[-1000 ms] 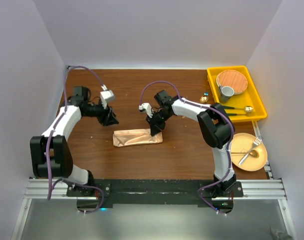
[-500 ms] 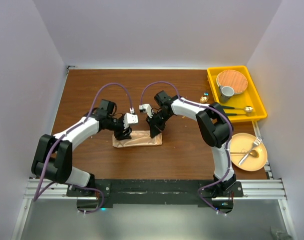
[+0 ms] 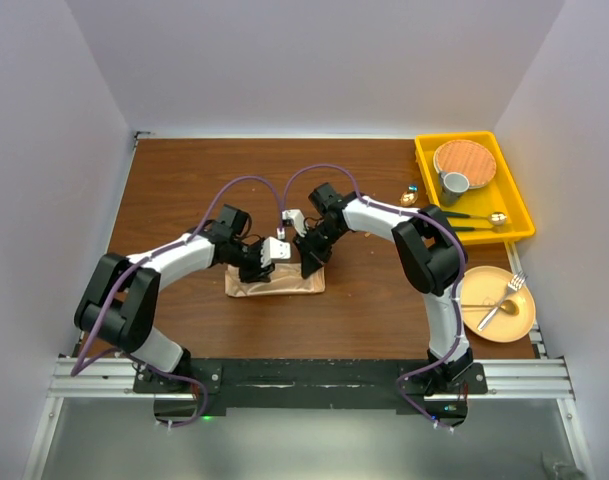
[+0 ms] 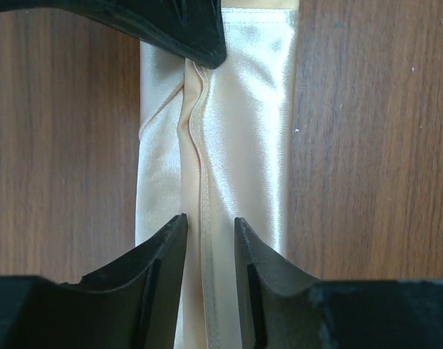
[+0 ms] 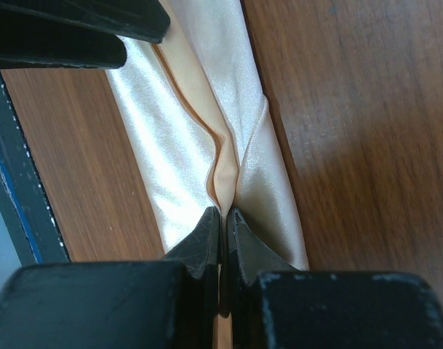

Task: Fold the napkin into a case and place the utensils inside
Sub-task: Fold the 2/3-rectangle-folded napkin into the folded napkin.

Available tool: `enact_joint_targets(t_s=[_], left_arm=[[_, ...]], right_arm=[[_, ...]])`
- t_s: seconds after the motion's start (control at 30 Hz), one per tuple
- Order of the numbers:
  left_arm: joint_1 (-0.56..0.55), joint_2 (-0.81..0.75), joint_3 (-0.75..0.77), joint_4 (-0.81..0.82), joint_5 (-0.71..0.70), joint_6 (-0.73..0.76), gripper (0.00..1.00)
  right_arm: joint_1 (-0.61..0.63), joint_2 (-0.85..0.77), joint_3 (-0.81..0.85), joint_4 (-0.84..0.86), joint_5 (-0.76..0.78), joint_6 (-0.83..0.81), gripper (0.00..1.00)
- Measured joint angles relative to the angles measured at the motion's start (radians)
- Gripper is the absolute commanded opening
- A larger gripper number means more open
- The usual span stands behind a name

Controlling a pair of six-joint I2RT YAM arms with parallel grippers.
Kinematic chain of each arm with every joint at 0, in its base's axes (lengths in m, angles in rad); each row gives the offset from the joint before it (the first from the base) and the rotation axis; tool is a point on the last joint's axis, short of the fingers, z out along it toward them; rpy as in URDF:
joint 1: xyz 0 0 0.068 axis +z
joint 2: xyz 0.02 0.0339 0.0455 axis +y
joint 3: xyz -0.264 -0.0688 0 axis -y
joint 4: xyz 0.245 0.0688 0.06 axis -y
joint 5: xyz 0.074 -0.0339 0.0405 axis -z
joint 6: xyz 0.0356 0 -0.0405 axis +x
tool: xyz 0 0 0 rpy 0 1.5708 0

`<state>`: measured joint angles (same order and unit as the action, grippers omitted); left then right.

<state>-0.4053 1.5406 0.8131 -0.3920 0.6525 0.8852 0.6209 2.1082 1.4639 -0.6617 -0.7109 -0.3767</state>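
On bench (image 3: 184, 190): peach satin case (image 3: 292, 285), flat. Over it, right tool (image 5: 222, 215) shut, tips pinching raised centre fold. Opposite, left tool (image 4: 209, 227) partly open, fingers astride same fold, not clamped.

Left gripper (image 4: 210, 227) fingers (image 4: 159, 269) slightly parted astride the raised seam of the case (image 4: 243, 145), on wooden table (image 4: 366, 145)

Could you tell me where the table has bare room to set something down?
Bare: the brown wooden table's far-left corner behind the left arm, and the strip between the peach satin cloth pouch and the black rail. Crowded: the pouch, and the yellow plastic tray side.
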Motion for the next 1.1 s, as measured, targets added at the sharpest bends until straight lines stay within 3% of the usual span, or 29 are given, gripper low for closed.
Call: enact_joint_targets(t_s=[0.33, 0.43, 0.5, 0.6, 0.7, 0.8, 0.9, 0.97, 1.1], left_arm=[[-0.008, 0.034, 0.001, -0.001, -0.014, 0.002, 0.42], [-0.008, 0.064, 0.01, -0.013, -0.013, 0.001, 0.31], [-0.009, 0.068, 0.019, -0.021, -0.011, -0.001, 0.16], [-0.009, 0.068, 0.027, -0.033, -0.006, -0.002, 0.07], [-0.01, 0.068, 0.029, -0.04, 0.005, 0.0, 0.07], [-0.014, 0.068, 0.029, -0.048, 0.014, 0.002, 0.2], [-0.02, 0.068, 0.029, -0.058, 0.017, 0.007, 0.25], [-0.022, 0.068, 0.029, -0.067, 0.018, 0.006, 0.23], [-0.022, 0.068, 0.046, -0.086, 0.019, -0.007, 0.07]], right_arm=[[0.0, -0.002, -0.017, 0.001, -0.023, 0.0, 0.0], [0.0, -0.005, -0.024, 0.003, -0.029, 0.0, 0.0], [0.0, -0.009, -0.032, 0.004, -0.034, -0.001, 0.0], [0.0, -0.012, -0.04, 0.004, -0.04, -0.001, 0.0], [0.0, -0.018, -0.049, 0.004, -0.04, -0.001, 0.0], [0.0, -0.026, -0.06, 0.005, -0.04, 0.0, 0.0], [0.0, -0.036, -0.075, 0.004, -0.04, 0.001, 0.0], [0.0, -0.042, -0.086, 0.004, -0.04, 0.003, 0.0], [0.0, -0.051, -0.1, 0.005, -0.04, 0.004, 0.0]])
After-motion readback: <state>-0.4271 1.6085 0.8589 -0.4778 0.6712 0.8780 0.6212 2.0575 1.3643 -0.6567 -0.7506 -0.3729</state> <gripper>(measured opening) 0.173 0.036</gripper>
